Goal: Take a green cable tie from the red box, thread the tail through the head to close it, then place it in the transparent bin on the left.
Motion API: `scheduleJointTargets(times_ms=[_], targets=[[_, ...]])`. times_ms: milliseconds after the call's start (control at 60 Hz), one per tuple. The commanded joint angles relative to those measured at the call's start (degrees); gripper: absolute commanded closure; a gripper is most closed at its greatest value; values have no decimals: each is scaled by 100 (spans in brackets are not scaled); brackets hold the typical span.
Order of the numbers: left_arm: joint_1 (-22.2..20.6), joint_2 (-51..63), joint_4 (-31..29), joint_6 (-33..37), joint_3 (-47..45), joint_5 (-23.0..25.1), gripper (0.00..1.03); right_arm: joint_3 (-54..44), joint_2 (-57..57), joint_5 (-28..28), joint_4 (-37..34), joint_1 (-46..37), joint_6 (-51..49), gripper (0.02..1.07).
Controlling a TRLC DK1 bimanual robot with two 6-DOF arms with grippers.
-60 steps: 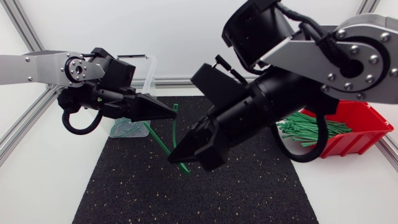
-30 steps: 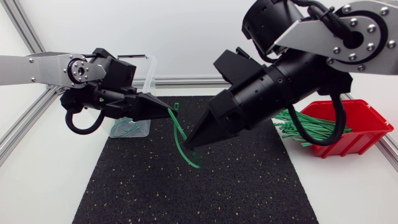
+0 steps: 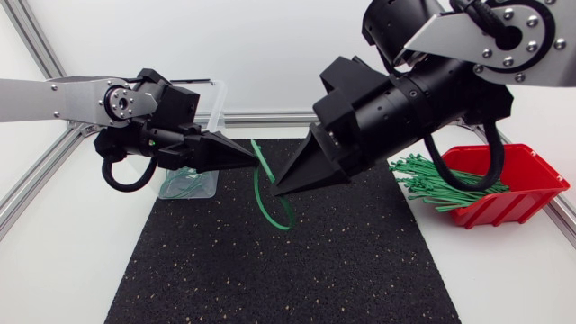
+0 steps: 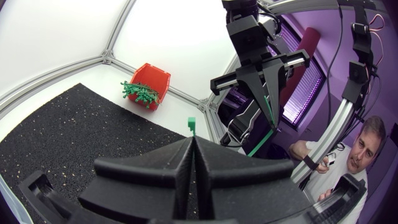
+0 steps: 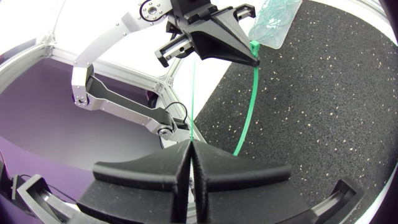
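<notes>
Over the black mat on the counter, the head view shows both arms meeting mid-table. The left gripper, fingers pressed together, pinches one end of the green cable tie. The right gripper, also pressed together, pinches it further along, and the tie sags between them in a loop. The transparent bin stands just behind the left gripper, with green ties inside. The red box, heaped with loose ties, sits well apart at the mat's right side.

From the left wrist, the tie's square head pokes out at the closed fingertips, with the right gripper ahead.

From the right wrist, the thin tail rises from the closed fingertips. The left gripper ahead holds the head, and the band curves down from it.
</notes>
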Motion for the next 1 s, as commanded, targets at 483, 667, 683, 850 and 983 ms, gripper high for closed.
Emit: scheduleJointTargets(times_ms=[483, 667, 683, 850, 983], targets=[[58, -70, 928, -66, -128, 34, 100, -131, -106, 72, 388, 160, 549, 102], [40, -264, 1350, -66, -312, -221, 100, -140, -70, 204, 449, 168, 549, 102], [40, -264, 1376, -66, -330, -229, 100, -140, -70, 204, 449, 160, 549, 102], [-65, -475, 2159, -259, -752, -713, 100, -157, -44, 231, 476, 142, 470, 102], [-188, -844, 4426, -2043, -1543, -1293, 100, -183, -97, 380, 493, 177, 444, 102]])
